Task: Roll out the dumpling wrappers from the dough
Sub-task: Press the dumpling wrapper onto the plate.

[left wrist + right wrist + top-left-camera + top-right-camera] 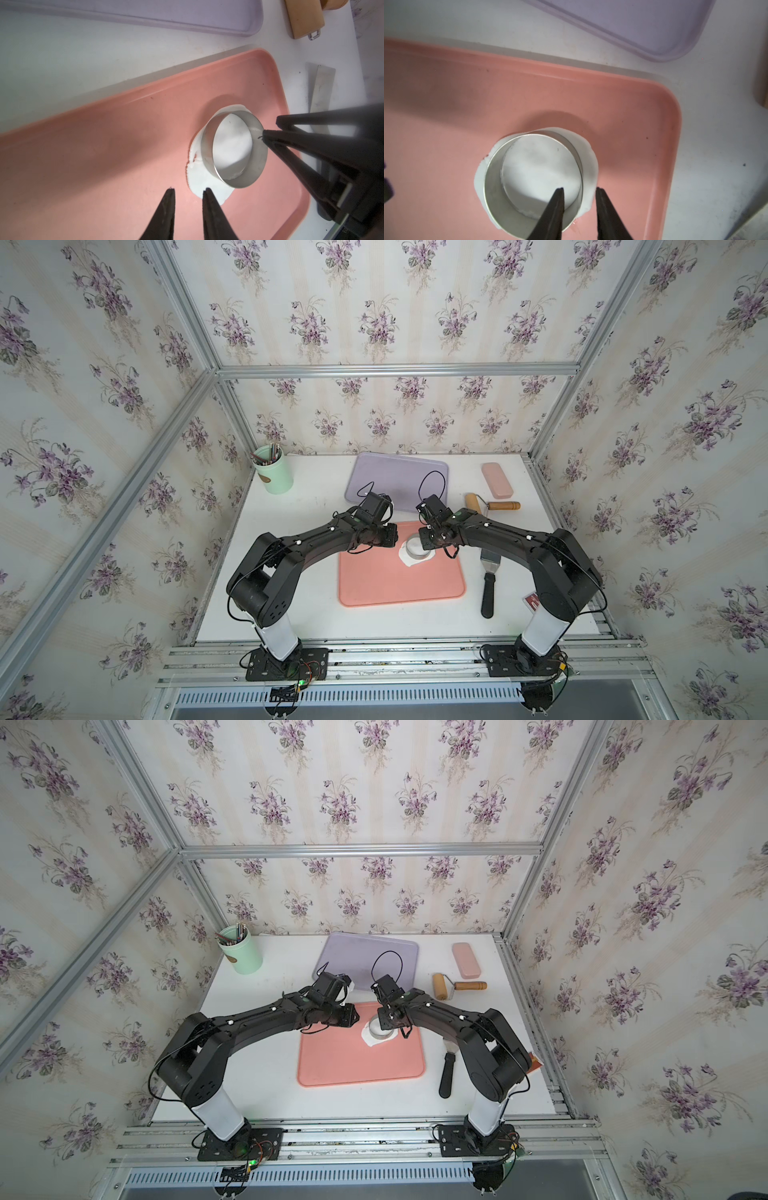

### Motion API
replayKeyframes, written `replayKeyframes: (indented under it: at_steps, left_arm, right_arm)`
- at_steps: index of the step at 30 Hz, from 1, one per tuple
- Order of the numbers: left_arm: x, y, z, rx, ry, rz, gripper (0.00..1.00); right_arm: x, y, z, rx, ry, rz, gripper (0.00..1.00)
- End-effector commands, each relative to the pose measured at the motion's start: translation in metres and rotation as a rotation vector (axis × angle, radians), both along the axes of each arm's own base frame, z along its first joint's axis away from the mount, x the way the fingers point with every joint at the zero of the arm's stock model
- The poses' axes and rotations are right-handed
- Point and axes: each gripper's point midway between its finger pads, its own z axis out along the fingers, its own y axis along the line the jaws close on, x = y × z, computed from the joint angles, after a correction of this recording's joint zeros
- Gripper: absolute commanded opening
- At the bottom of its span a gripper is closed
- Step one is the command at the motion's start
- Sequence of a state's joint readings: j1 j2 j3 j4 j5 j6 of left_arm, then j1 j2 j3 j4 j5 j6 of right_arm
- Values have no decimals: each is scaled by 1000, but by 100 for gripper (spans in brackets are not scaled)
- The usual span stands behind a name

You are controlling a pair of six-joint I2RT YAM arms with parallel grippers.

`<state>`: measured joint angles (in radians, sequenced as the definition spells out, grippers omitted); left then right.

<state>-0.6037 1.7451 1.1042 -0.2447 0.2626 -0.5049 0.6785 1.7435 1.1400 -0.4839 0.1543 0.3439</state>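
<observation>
— Fingers of the left gripper (189, 188)?
— Slightly spread, nothing between them, one tip over the nine o'clock edge of the dough (199, 184).
— Where does the dough lie?
— It is a flattened white sheet on the pink tray (104, 155), toward one o'clock of centre, with the metal ring (258, 160) standing on it.
— And the right gripper (579, 189)?
— At three o'clock, fingers parted, one inside the ring's wall, one outside.

Ring (417, 546): stood upright within the pink tray (374, 585), near its far right corner. Beyond the ring, a lilac tray (395, 477) is laid. To its right are placed a roller (473, 502) and a scraper (487, 593); beyond the roller, a pink case (497, 480); far left, a mint cup (276, 477).
</observation>
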Motion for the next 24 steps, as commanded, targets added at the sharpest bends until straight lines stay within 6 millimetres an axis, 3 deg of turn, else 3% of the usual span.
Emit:
replayKeyframes:
  at_steps: [1, 8, 14, 24]
  left_arm:
    - [7, -14, 1, -17, -14, -34, 26]
    - [8, -27, -11, -20, 0, -85, 18]
    - [9, -33, -14, -26, 1, -110, 16]
    - [9, -39, -24, -7, 12, -139, 15]
  right_arm:
    - [5, 5, 2, 29, -4, 2, 30]
    - [7, 10, -6, 74, 7, -1, 25]
    - [5, 8, -13, 64, 24, -3, 18]
    - [2, 5, -14, 59, 25, -4, 16]
